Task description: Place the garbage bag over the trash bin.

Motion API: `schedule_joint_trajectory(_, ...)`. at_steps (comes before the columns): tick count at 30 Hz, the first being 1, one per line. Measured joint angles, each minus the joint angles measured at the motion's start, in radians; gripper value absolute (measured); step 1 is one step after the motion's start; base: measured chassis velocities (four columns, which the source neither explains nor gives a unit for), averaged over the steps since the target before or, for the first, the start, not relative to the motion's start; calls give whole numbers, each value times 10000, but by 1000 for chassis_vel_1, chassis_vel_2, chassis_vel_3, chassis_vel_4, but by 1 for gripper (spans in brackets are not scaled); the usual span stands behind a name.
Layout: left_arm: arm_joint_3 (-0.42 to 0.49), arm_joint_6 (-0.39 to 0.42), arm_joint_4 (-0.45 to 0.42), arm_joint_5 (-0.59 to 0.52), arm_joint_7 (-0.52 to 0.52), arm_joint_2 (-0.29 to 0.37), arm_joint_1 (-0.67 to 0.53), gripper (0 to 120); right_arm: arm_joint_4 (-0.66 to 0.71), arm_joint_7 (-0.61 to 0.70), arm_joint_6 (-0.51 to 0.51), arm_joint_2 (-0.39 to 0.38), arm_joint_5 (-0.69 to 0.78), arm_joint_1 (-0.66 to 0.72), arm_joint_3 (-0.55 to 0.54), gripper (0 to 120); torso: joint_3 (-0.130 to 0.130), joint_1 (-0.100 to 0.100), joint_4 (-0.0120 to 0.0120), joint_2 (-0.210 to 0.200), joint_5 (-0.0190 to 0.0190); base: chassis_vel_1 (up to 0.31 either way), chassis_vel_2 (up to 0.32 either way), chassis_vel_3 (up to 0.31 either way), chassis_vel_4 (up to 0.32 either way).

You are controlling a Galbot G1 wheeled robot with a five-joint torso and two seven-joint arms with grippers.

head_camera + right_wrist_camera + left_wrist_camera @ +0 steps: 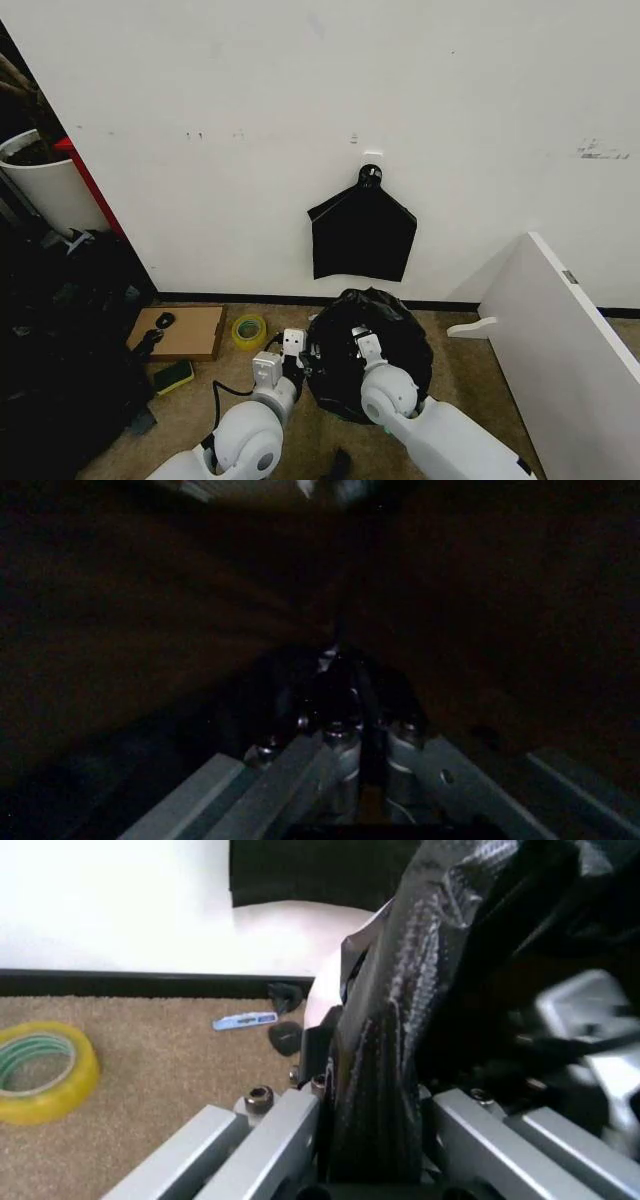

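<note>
The glossy, crinkled black garbage bag (385, 325) sits draped over the trash bin on the carpet by the wall. A sliver of the bin's cream-white side (322, 1001) shows under the plastic in the left wrist view. My left gripper (297, 352) is at the bag's left edge, shut on a fold of the black plastic (375, 1065). My right gripper (362, 345) reaches into the bag's mouth from above. In the right wrist view it sits in the dark interior, its fingers (330, 746) closed on a pinch of the bag.
A flat black pentagon bag (362, 235) hangs from a wall hook above the bin. A yellow tape roll (248, 330), a cardboard piece (185, 330) and a sponge (175, 376) lie to the left. A white board (570, 330) leans at the right. Dark clutter and a white tub (45, 180) fill the far left.
</note>
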Motion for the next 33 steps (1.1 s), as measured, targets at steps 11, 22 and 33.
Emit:
schedule_joint_trajectory(11,-80,135,-340,-210,79,182,324,0,-373,-177,413,156,-1116,233,-194,0,0,0,0,0,1,0,0,0,0)
schedule_joint_trajectory(22,-185,205,-508,-155,323,287,571,0,-1178,-49,453,300,-1034,711,-206,0,0,0,0,0,0,0,0,0,0)
schedule_joint_trajectory(33,-219,206,-523,-142,391,283,580,0,-1049,-52,497,75,-913,545,-16,0,0,0,0,0,0,0,0,0,0)
